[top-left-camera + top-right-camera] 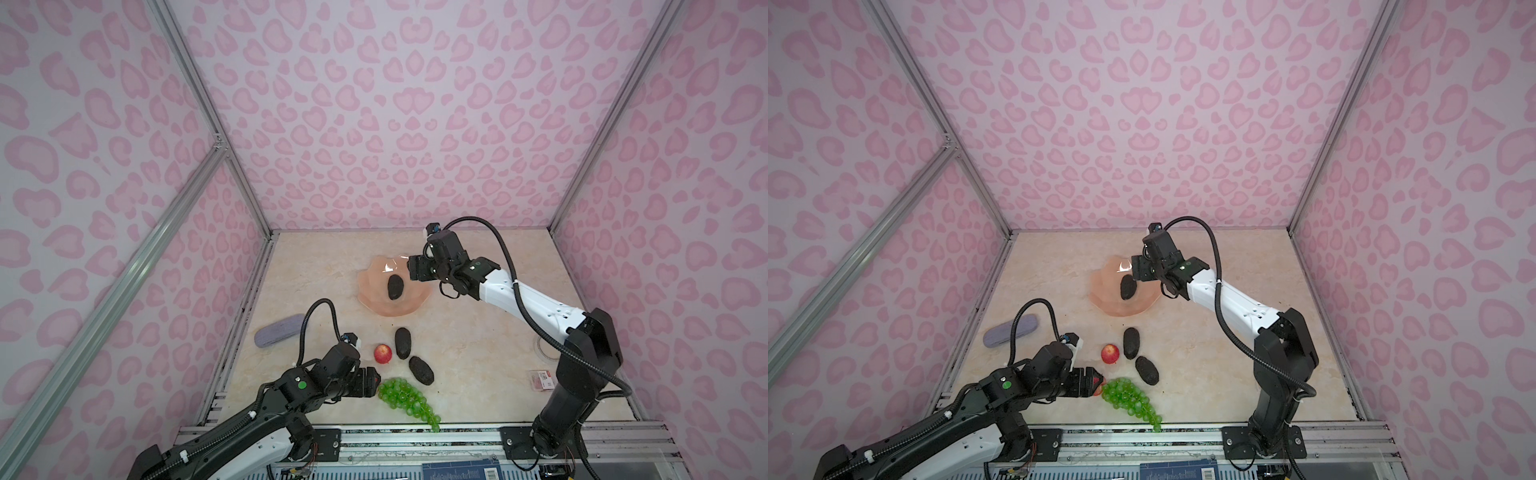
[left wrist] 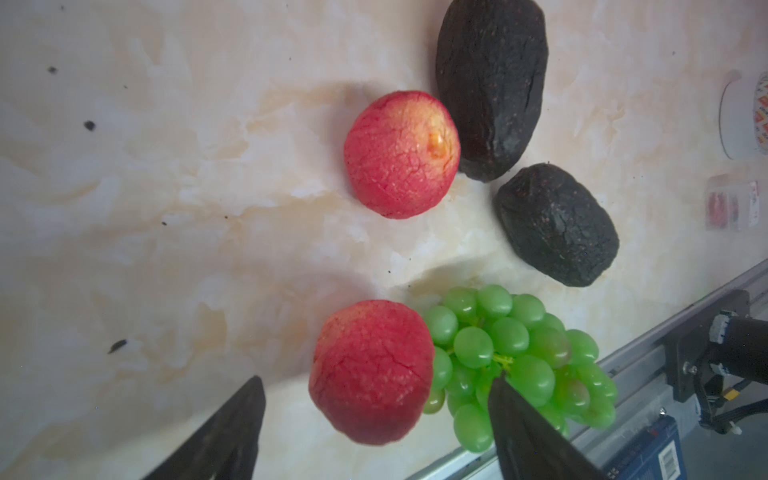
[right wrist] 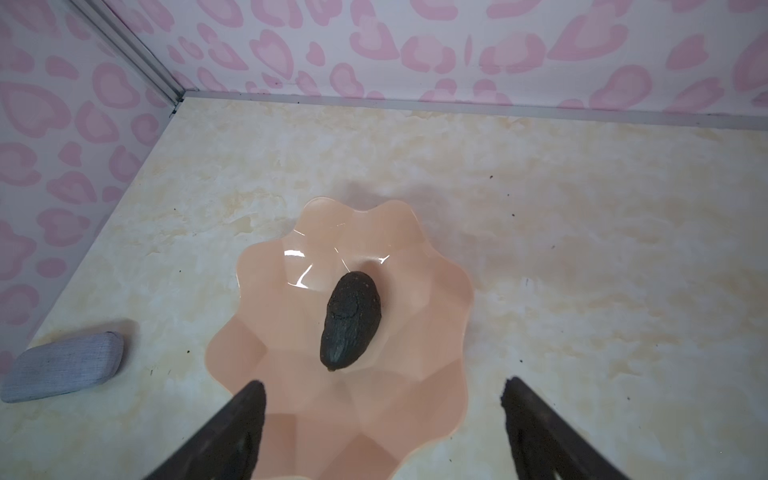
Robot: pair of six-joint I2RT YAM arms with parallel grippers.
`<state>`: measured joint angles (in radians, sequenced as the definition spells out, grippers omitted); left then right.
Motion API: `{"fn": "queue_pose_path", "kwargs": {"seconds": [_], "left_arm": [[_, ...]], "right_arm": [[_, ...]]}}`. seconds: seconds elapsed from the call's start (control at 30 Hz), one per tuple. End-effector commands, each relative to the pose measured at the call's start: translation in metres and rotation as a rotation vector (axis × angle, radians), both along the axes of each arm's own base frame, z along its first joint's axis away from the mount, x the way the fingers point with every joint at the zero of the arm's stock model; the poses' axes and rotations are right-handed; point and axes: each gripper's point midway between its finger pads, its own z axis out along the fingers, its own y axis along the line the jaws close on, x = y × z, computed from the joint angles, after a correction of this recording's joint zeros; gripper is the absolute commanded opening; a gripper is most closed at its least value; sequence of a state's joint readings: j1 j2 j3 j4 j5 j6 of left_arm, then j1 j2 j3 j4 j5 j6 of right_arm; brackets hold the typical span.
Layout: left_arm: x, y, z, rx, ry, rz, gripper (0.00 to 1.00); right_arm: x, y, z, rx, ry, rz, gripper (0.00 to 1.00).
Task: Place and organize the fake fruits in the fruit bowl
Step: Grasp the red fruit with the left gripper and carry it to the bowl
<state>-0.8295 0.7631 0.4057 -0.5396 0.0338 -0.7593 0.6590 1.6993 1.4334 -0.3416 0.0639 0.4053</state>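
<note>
Avocado (image 3: 350,320) in fruit bowl (image 3: 436,299)

Pink heart-patterned walls (image 1: 374,104), aluminium frame posts (image 1: 219,141), cream marbled tabletop (image 1: 478,332), seemingly evenly lit

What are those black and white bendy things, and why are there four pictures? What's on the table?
They are two robot arms, each ending in a two-finger pincher called a gripper. Two pictures look down from above; the other two come from small cameras on the arms' wrists. On the table lie two dark avocados, a red fruit, green grapes and a grey case. One more avocado lies in the pink bowl. The left gripper is open around a second red fruit beside the grapes, not squeezing it. The right gripper hangs open above the bowl, holding nothing.
</note>
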Motion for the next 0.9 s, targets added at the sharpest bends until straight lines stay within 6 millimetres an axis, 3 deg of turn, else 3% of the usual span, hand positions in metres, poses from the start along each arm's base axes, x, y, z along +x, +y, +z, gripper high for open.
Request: {"fn": "queue_pose_path", "kwargs": {"seconds": [0.0,0.3,0.5,0.7,0.87], "left_arm": [[0.008,0.001,-0.003,0.014,-0.023,0.039,0.84],[0.007,0.001,-0.022,0.061,0.016,0.03,0.67],[0.011,0.005,-0.013,0.065,-0.013,0.051,0.54],[0.029,0.004,0.037,0.032,-0.156,0.069,0.51],[0.075,-0.003,0.098,0.094,-0.349,0.06,0.54]], "right_arm": [[-0.008,-0.011,0.003,0.026,-0.026,-0.027,0.89],[-0.029,-0.041,0.01,0.051,-0.053,-0.088,0.89],[-0.032,-0.053,0.014,0.059,-0.062,-0.116,0.89],[-0.039,-0.061,0.006,0.051,-0.044,-0.13,0.89],[-0.055,-0.073,0.0,0.044,-0.028,-0.138,0.88]]}}
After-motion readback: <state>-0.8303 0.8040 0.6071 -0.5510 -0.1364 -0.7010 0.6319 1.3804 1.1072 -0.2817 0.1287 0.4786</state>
